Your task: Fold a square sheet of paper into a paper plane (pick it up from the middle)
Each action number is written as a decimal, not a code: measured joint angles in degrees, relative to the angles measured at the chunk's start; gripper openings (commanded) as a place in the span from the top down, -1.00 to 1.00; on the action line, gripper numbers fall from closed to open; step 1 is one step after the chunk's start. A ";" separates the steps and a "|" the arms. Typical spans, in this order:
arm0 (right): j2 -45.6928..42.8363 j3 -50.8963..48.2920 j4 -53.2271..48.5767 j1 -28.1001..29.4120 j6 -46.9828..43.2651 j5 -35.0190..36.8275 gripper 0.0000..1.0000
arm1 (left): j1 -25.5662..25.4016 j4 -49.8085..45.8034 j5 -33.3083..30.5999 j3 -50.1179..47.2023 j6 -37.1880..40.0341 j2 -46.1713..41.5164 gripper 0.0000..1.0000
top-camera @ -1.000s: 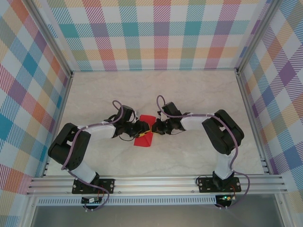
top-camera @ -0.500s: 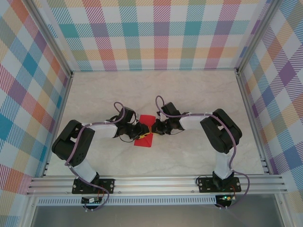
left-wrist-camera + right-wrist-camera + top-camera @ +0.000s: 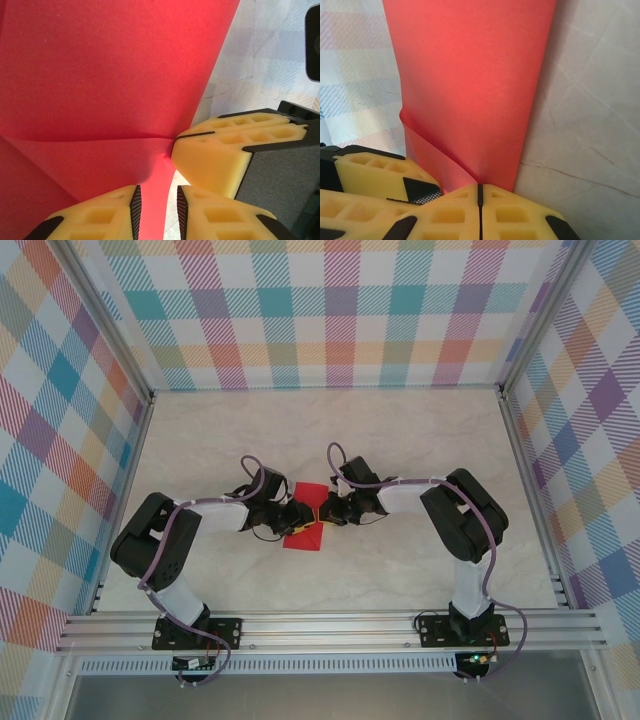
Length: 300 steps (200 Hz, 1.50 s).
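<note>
The square sheet of paper (image 3: 305, 538) lay near the middle of the pale marbled table (image 3: 420, 440), caught between the 2 grippers that met nose to nose over it, the left gripper (image 3: 296, 515) coming in from the left and the right gripper (image 3: 326, 512) from the right. In the left wrist view the red sheet (image 3: 100, 65) rose up and away, with a crease running across it; a strip of it passed down through the left gripper (image 3: 158, 200), whose jaws stood a narrow gap apart with a sliver of table showing beside the paper. A yellow finger (image 3: 210, 155) of the right gripper touched the sheet just at the end of that crease. In the right wrist view the right gripper (image 3: 479, 186) had its 2 pads pressed together along 1 seam, pinching the bottom edge of the paper (image 3: 470, 75), which stood up from them as a curved band. A finger (image 3: 370, 172) of the left gripper sat just beside, against the sheet's lower left edge
</note>
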 measured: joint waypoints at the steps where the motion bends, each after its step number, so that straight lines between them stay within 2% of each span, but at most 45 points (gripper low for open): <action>1: 0.00 0.02 -0.02 0.00 0.00 0.00 0.87 | 0.00 0.00 0.00 0.00 0.02 0.00 0.45; 161: 0.24 0.39 -0.39 0.04 0.00 0.02 0.86 | 0.00 -1.44 -1.46 0.00 0.22 0.70 0.47; 209: 0.04 0.61 -1.31 0.04 0.00 1.11 0.73 | 0.00 -1.31 -1.38 0.07 0.22 1.01 0.51; 231: -2.25 0.48 -3.15 0.04 0.00 3.61 0.68 | 0.00 -1.36 -1.40 0.07 0.22 1.05 0.54; 268: -9.49 -0.87 -5.11 0.31 0.02 7.06 0.80 | 0.00 -1.73 -1.77 0.07 0.28 1.07 0.61; 300: -11.74 -2.01 -6.23 2.45 0.33 8.44 0.85 | 0.00 -1.95 -2.08 0.07 0.42 1.07 0.65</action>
